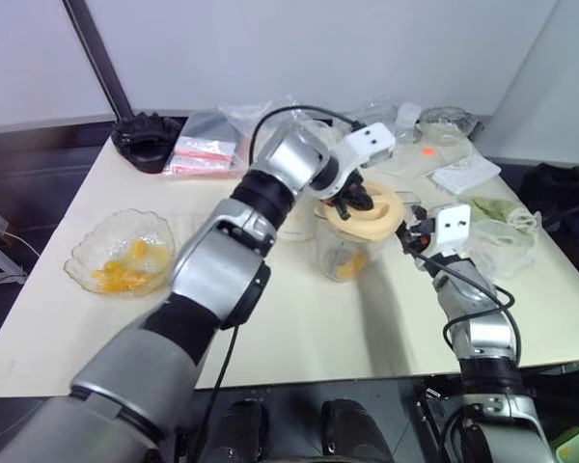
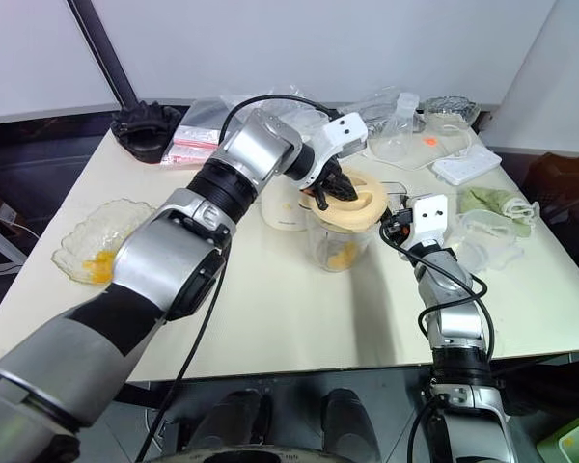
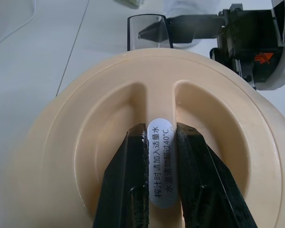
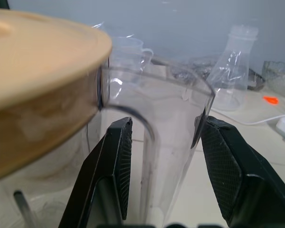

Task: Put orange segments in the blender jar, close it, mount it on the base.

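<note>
**Lid going on the jar, both arms busy**

The cream table (image 1: 299, 328) carries everything. Right in the middle stands the blender jar (image 1: 345, 253), clear plastic, with a few orange segments (image 1: 347, 265) sitting at its bottom. The right jaws (image 4: 162, 156) are part open around the jar's clear side handle (image 4: 173, 142), one finger on each side of it, not yet gripping. The left jaws (image 3: 159, 175) are clenched on the raised centre grip of the round cream lid (image 3: 85, 156), a white sticker (image 3: 160, 164) squeezed between the two fingers. The lid sits tilted over the jar's mouth, just beside the right jaws. The base (image 2: 288, 210) is just behind the jar, partly hidden by the left arm. Well off to the left of both jaws there's a scalloped glass bowl (image 1: 87, 258) with more orange segments in it.
</note>
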Available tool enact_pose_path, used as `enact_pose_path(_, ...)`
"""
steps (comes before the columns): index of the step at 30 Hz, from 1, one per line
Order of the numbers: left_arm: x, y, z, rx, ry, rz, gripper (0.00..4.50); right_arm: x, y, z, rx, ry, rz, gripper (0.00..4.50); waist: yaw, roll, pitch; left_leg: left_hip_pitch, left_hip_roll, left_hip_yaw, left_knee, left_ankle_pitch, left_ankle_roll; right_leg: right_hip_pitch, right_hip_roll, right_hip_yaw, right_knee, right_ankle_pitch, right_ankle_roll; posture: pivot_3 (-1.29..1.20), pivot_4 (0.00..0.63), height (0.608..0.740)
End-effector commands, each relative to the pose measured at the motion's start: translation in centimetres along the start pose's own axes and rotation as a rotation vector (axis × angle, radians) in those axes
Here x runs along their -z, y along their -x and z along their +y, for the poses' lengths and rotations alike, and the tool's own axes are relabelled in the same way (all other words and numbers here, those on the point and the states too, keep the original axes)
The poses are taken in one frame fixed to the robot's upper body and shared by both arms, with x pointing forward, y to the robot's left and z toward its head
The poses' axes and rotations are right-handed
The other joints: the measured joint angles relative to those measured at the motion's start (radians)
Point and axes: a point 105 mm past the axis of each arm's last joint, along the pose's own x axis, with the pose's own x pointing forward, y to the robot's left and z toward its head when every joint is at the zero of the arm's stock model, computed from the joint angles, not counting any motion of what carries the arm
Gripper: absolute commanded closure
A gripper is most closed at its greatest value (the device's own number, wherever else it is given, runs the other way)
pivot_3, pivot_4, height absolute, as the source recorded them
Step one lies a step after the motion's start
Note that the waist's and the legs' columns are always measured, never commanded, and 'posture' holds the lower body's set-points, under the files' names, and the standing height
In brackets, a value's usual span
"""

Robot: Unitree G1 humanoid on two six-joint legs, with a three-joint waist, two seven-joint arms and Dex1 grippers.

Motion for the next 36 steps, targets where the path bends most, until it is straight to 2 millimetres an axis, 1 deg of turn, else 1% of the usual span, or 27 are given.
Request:
enact_pose_path(1,7.1,-3.2,-1.4,0.037,0.217,0.201,4.26,-1.7,-0.5,0.7,-0.032,0.012,-0.068,2.23,0.0,0.0,-0.001,0.0,0.0,0.0,0.0,0.0,0.0,0.0,0.0,0.0,0.0,0.0,0.0,0.0,0.15,0.74)
enact_pose_path(5,7.5,-3.4,-1.6,0.022,0.264,0.225,4.26,-1.7,-0.5,0.7,-0.031,0.013,-0.068,2.23,-0.002,0.0,-0.008,-0.002,0.0,0.0,0.0,0.0,0.0,0.001,0.0,0.0,-0.001,0.0,0.0,0.0,0.15,0.74)
enact_pose_path(7,7.4,-3.5,-1.7,0.015,0.254,0.223,4.26,-1.7,-0.5,0.6,-0.03,0.012,-0.068,2.23,-0.003,0.001,-0.01,-0.002,0.0,-0.001,0.0,0.0,0.0,0.003,0.0,0.0,-0.002,0.0,0.0,0.0,0.15,0.74)
enact_pose_path(10,7.2,-3.6,-2.0,0.038,0.236,0.217,4.26,-1.6,-0.5,0.6,-0.032,0.014,-0.067,2.23,-0.01,0.007,-0.014,-0.005,0.003,-0.004,-0.003,-0.001,0.001,0.007,0.004,-0.002,-0.015,0.0,0.0,0.0,0.15,0.74)
enact_pose_path(13,7.1,-3.5,-2.1,0.056,0.216,0.213,4.26,-1.6,-0.5,0.6,-0.032,0.014,-0.066,2.23,-0.02,0.008,-0.017,-0.008,0.003,-0.005,-0.003,-0.001,0.002,0.008,0.003,-0.002,-0.018,0.0,0.0,0.0,0.15,0.74)
enact_pose_path(20,6.9,-3.3,-2.2,0.068,0.193,0.208,4.26,-1.5,-0.6,0.6,-0.036,0.016,-0.062,2.23,-0.017,0.008,-0.017,-0.015,0.003,-0.005,-0.003,-0.002,0.002,0.001,0.001,-0.002,-0.016,-0.001,0.001,0.0,0.15,0.74)
enact_pose_path(22,6.7,-3.3,-2.3,0.071,0.188,0.205,3.22,-1.5,-0.7,0.6,-0.037,0.015,-0.063,2.29,-0.017,0.008,-0.017,-0.013,0.003,-0.005,-0.004,-0.002,0.002,0.0,0.001,-0.002,-0.016,-0.001,0.001,0.0,0.15,0.74)
enact_pose_path(23,6.6,-3.2,-2.3,0.073,0.182,0.201,3.0,-1.5,-0.7,0.6,-0.038,0.015,-0.062,2.29,-0.017,0.007,-0.017,-0.012,0.002,-0.005,-0.004,-0.002,0.002,-0.001,0.001,-0.002,-0.016,-0.001,0.001,0.0,0.15,0.74)
enact_pose_path(24,6.3,-3.1,-2.4,0.078,0.178,0.194,2.44,-1.4,-0.7,0.6,-0.039,0.015,-0.062,2.29,-0.017,0.007,-0.017,-0.013,0.002,-0.005,-0.004,-0.002,0.002,-0.003,0.001,-0.002,-0.014,-0.001,0.001,0.0,0.15,0.74)
enact_pose_path(25,5.9,-3.0,-2.4,0.08,0.158,0.181,1.98,-1.4,-0.7,0.6,-0.041,0.015,-0.061,2.29,-0.018,0.007,-0.017,-0.013,0.002,-0.005,-0.004,-0.002,0.002,-0.004,0.001,-0.002,-0.014,-0.001,0.001,0.0,0.15,0.74)
enact_pose_path(26,4.8,-2.2,-2.2,0.074,0.126,0.142,1.51,-1.3,-0.7,0.7,-0.045,0.021,-0.058,2.29,-0.018,0.008,-0.017,-0.014,0.002,-0.005,-0.004,-0.002,0.002,-0.005,0.001,-0.001,-0.014,-0.001,0.001,0.0,0.15,0.74)
enact_pose_path(28,3.1,-0.8,-1.8,0.046,0.053,0.077,1.51,-1.3,-0.6,0.8,-0.053,0.03,-0.055,2.29,-0.02,0.009,-0.015,-0.019,0.002,-0.004,-0.004,-0.002,0.002,-0.012,0.001,0.0,-0.013,-0.001,0.001,0.0,0.15,0.74)
enact_pose_path(29,2.0,0.3,-1.7,0.037,0.045,0.04,1.51,-1.2,-0.4,0.8,-0.054,0.034,-0.053,2.29,-0.02,0.01,-0.013,-0.021,0.002,-0.003,-0.005,-0.001,0.002,-0.016,0.001,0.0,-0.011,-0.001,0.0,0.0,0.15,0.74)
enact_pose_path(31,0.5,2.1,-1.9,0.025,0.03,-0.014,1.51,-1.1,-0.2,0.7,-0.057,0.04,-0.05,2.29,-0.019,0.011,-0.005,-0.022,0.001,-0.001,-0.007,-0.001,0.003,-0.021,0.001,0.001,-0.008,0.001,-0.002,0.0,0.15,0.74)
enact_pose_path(32,-0.3,3.0,-1.9,0.014,0.006,-0.042,1.51,-1.0,-0.1,0.6,-0.059,0.041,-0.048,2.29,-0.018,0.011,-0.003,-0.024,0.001,0.0,-0.008,0.0,0.005,-0.025,0.001,0.002,-0.005,0.002,-0.001,0.0,0.15,0.74)
enact_pose_path(34,-2.3,5.7,-2.0,-0.017,-0.049,-0.107,1.51,-0.8,0.0,0.5,-0.062,0.041,-0.042,2.29,-0.019,0.015,0.004,-0.03,-0.001,0.004,-0.009,0.001,0.005,-0.036,0.001,0.004,0.003,0.002,0.0,0.0,0.15,0.74)
enact_pose_path(36,-4.2,8.0,-1.9,-0.057,-0.101,-0.176,1.51,-0.6,-0.1,0.4,-0.063,0.04,-0.036,2.29,-0.02,0.015,0.014,-0.039,-0.002,0.007,-0.01,0.004,0.001,-0.052,0.003,0.008,0.01,0.002,0.0,0.0,0.15,0.74)
